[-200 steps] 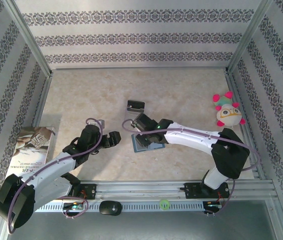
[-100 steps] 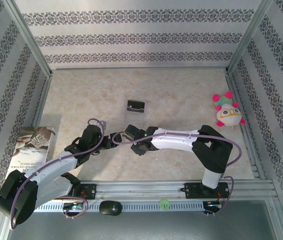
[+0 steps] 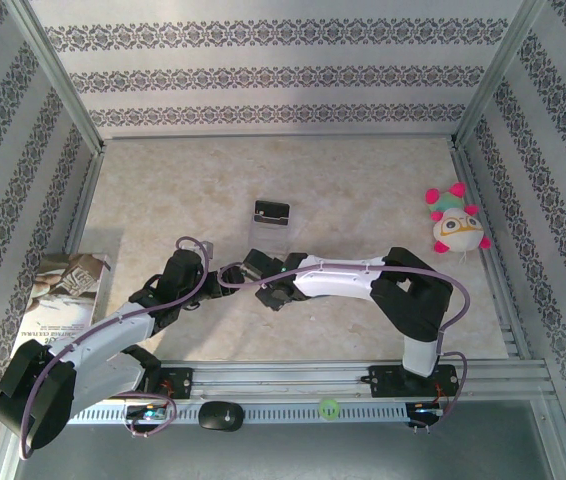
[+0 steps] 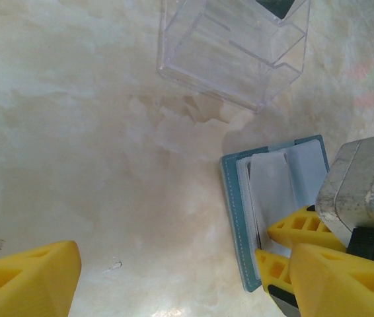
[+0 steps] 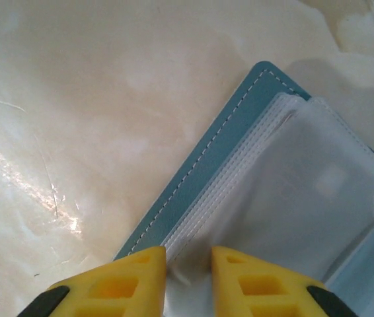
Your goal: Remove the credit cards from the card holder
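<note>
Card holder open on surface, right hand on its sleeves

Marbled surface carries everything. Right arm reaches across to centre-left. Right hand has fingers nearly together, pinching the clear sleeve stack at the edge of the card holder. Holder lies open near front-centre, teal cover down, grey-blue inside up. Left hand is just beside it, fingers spread wide. Booklet at left edge. Plush toy at right, well apart. Clear stand w/ black piece sits behind holder, near but apart.
</note>
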Controlling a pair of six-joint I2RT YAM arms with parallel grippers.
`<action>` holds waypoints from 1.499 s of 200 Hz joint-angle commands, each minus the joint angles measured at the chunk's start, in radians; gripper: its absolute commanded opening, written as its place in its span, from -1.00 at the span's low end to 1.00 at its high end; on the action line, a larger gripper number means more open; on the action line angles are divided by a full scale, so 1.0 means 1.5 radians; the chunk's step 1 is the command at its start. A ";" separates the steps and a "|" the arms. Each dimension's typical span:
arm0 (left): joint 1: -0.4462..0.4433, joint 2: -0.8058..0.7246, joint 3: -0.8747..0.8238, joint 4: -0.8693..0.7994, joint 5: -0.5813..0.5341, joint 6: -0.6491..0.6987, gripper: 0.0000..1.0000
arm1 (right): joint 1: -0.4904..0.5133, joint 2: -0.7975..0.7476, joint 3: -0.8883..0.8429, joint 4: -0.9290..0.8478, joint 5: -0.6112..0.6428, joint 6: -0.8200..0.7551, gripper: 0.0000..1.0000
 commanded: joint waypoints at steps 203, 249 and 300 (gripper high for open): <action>-0.142 0.275 0.127 0.097 -0.061 0.025 0.14 | -0.126 -0.226 -0.217 0.225 -0.209 0.206 -1.00; -0.165 0.314 0.147 0.116 -0.047 0.034 -0.13 | -0.127 -0.234 -0.253 0.252 -0.212 0.235 -1.00; -0.213 0.352 0.177 0.112 -0.040 0.032 -0.36 | -0.128 -0.253 -0.274 0.271 -0.192 0.254 -1.00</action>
